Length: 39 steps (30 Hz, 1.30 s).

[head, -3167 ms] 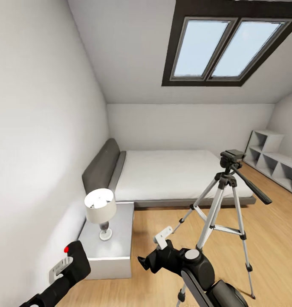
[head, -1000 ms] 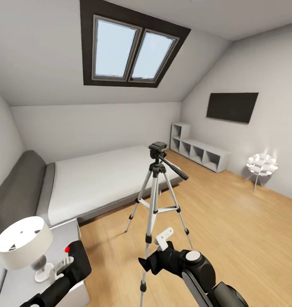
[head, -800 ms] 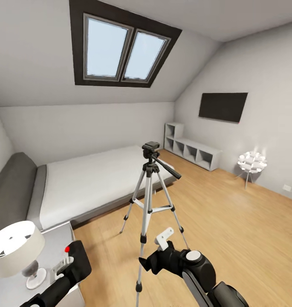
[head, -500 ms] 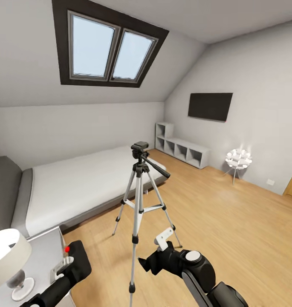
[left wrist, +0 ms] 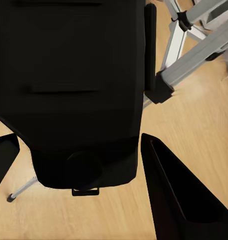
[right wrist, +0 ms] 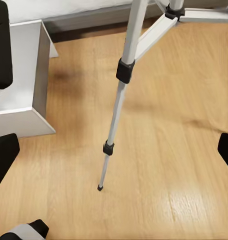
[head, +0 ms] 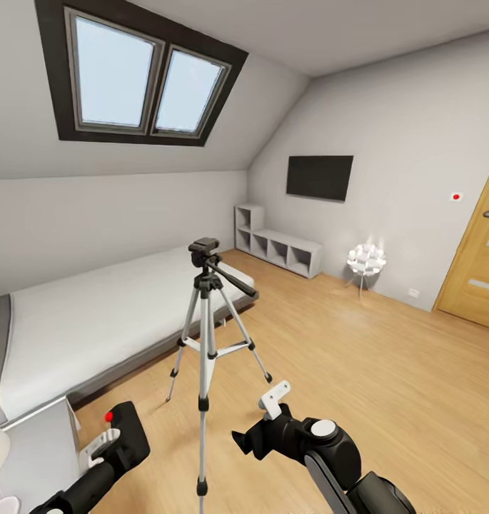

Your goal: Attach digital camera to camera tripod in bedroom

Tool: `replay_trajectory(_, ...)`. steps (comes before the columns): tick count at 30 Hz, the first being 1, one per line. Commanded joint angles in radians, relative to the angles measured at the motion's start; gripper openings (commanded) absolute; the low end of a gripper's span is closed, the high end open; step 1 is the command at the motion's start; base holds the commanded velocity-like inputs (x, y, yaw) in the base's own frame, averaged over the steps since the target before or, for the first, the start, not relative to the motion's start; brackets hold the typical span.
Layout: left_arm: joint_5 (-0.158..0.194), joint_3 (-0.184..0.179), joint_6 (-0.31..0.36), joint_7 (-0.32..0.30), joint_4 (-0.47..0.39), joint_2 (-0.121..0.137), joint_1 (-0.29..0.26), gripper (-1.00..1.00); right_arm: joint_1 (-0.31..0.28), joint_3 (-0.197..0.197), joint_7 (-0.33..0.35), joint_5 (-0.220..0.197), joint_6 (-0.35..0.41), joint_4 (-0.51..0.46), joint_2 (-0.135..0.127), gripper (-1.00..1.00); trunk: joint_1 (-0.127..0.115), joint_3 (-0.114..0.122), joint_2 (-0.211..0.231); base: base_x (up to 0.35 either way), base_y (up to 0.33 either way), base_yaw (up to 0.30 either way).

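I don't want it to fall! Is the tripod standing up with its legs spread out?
Yes: the camera tripod stands upright, its three silver legs spread on the wood floor.

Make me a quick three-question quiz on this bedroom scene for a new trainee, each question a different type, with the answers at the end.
1. True or false: the digital camera is already mounted on the tripod.
2. Multiple choice: what hangs on the wall above the white shelf unit? A) a mirror B) a dark flat screen C) a clock
3. Fill in: the left gripper is shut on the ____.

Key
1. False: it sits in the left gripper, low and apart from the tripod's head.
2. B, the screen.
3. Digital camera; the right gripper carries nothing.
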Motion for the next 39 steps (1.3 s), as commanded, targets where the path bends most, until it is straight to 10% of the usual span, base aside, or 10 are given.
replay_trajectory(1, 0.004, 0.003, 0.006, -0.003, -0.001, 0.0, 0.0, -1.0, -0.001, 0.001, 0.0, -0.003, 0.004, -0.001, -0.001, 1.0, 0.0, -0.002, -0.002, 0.0, 0.0, -0.249)
replay_trajectory(16, 0.009, 0.094, 0.004, -0.002, 0.0, -0.008, 0.013, -1.0, -0.001, -0.001, 0.0, -0.003, 0.005, -0.001, 0.0, 1.0, 0.0, -0.002, -0.002, 0.0, 0.0, -0.198)
replay_trajectory(39, 0.009, 0.103, 0.007, -0.003, 0.002, -0.008, 0.015, -1.0, 0.03, -0.005, 0.002, -0.019, 0.181, -0.001, 0.002, 1.0, 0.0, -0.002, -0.002, 0.0, 0.134, -0.017)
